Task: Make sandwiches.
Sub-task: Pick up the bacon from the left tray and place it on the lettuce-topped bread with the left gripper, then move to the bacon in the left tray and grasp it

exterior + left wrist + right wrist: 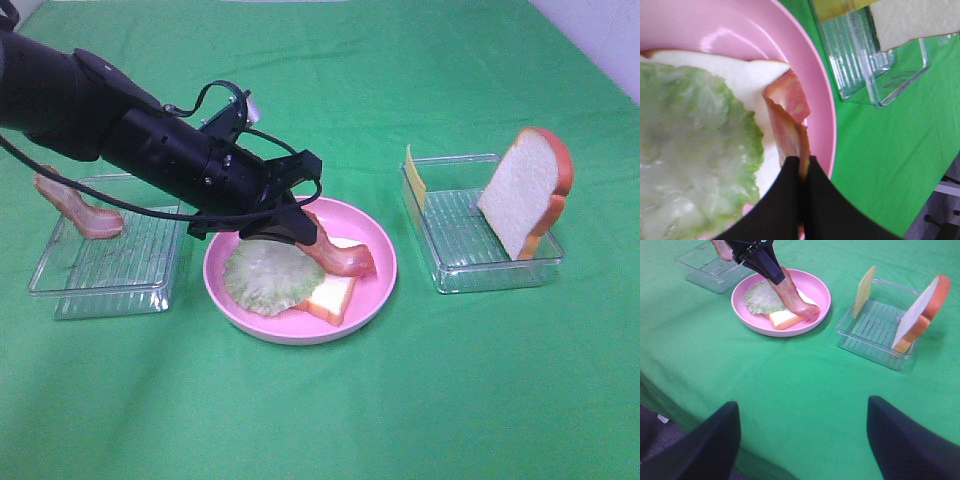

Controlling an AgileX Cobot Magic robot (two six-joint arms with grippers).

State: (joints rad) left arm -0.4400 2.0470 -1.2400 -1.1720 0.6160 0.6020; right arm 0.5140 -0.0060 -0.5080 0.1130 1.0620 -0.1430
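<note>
I see my left gripper [298, 232] clenched on the bacon strip [345, 258], its two black fingertips [790, 172] pinching one end of it. The strip is a wavy ribbon of reddish-brown streaked with pale pink, glossy like moulded rubber. It slopes down from the jaws toward the four o'clock side, and its free end curls over the bread slice [330, 295] on the plate [375, 290]. I cannot tell whether that end touches the bread.

The plate is round, smooth pink plastic with a raised rim, and it sits at the middle of the green cloth [400, 400]. The bread on it lies flat, a white face with an orange-brown crust. The lettuce [265, 278] lies on top toward eight o'clock, a crinkled pale green disc with a ragged edge that overhangs the slice.

At the plate's nine o'clock stands the left tray [100, 270], clear ribbed plastic, with a second bacon strip [80, 210] draped over its far wall. At three o'clock is the right tray [480, 260], of the same clear plastic. A thin yellow cheese slice [415, 180] leans upright at its nine o'clock end, and a second bread slice [525, 190] stands tilted at its three o'clock end.

My right gripper [802, 405] is spread wide with nothing between its jaws, hanging over bare cloth well back from the plate.
</note>
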